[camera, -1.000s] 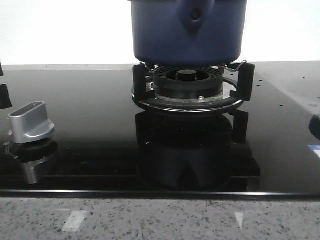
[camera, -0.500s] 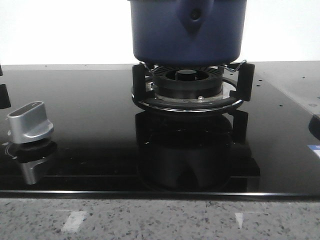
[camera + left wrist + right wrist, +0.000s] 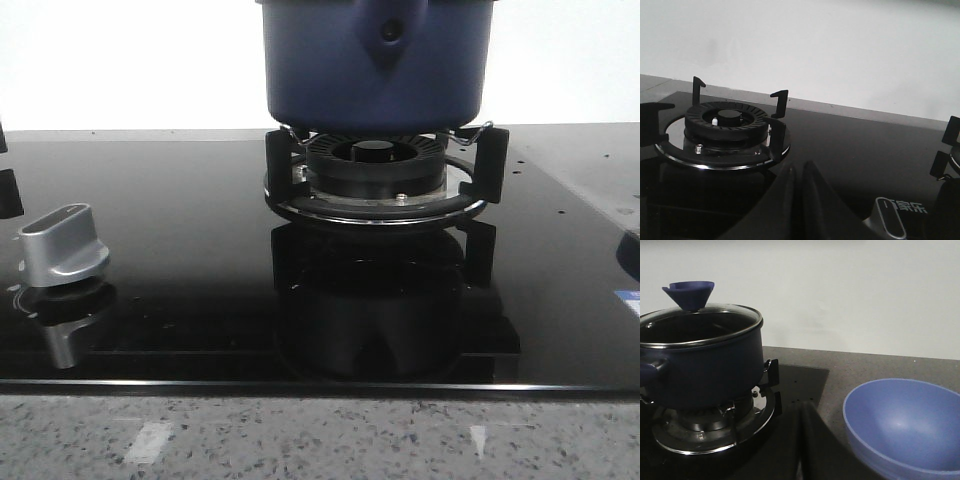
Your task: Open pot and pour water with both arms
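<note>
Above the front view's top edge, pot (image 3: 375, 70) rim.

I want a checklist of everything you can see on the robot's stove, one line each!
Surface: glossy black cooktop on a speckled counter.
Job's things: blue pot on a burner, glass lid still on with a blue knob; empty blue bowl beside the cooktop.
Clutter: silver stove dial; a second, bare burner.
Hands: left hand and right hand both shut, holding nothing.
Cables: nothing seen.
Surroundings: plain white wall.
</note>
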Controlling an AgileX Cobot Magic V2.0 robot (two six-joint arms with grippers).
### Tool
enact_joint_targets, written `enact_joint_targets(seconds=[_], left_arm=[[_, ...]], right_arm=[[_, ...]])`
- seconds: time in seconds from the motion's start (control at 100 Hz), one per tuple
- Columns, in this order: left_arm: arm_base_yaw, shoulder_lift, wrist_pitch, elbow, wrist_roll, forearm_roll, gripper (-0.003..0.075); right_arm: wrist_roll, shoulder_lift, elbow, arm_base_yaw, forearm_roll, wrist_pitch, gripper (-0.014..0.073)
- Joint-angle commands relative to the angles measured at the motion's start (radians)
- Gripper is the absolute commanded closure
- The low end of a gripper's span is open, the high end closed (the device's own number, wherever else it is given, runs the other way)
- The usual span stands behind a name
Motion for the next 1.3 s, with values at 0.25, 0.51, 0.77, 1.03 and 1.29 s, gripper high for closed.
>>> enact_joint_targets(seconds=[0.25, 0.51, 0.77, 1.03, 1.29], left_arm=[[-0.002, -0.029, -0.066, 0.031, -0.009, 0.003, 0.0741], [-0.002, -0.029, -0.066, 0.031, -0.009, 0.003, 0.0741], [-0.002, -0.029, -0.066, 0.031, -0.009, 0.003, 0.074], [-0.002, -0.029, -0.066, 0.031, -0.009, 0.003, 0.0741], [-0.002, -0.029, -0.066, 0.031, -0.009, 0.003, 0.074]], right_arm=[[-0.008, 0.005, -0.027, 0.002, 0.028, -0.029, 0.0641], [-0.008, 0.005, -0.027, 0.008, 0.03, -0.025, 0.0641], [-0.008, 0.005, -0.027, 0.008, 0.03, -0.027, 0.0641], [0.568, 0.005, -0.027, 0.008, -0.498, -0.08, 0.0641], [1.318, -0.017, 0.057, 0.028, -1.273, -0.253, 0.0641]])
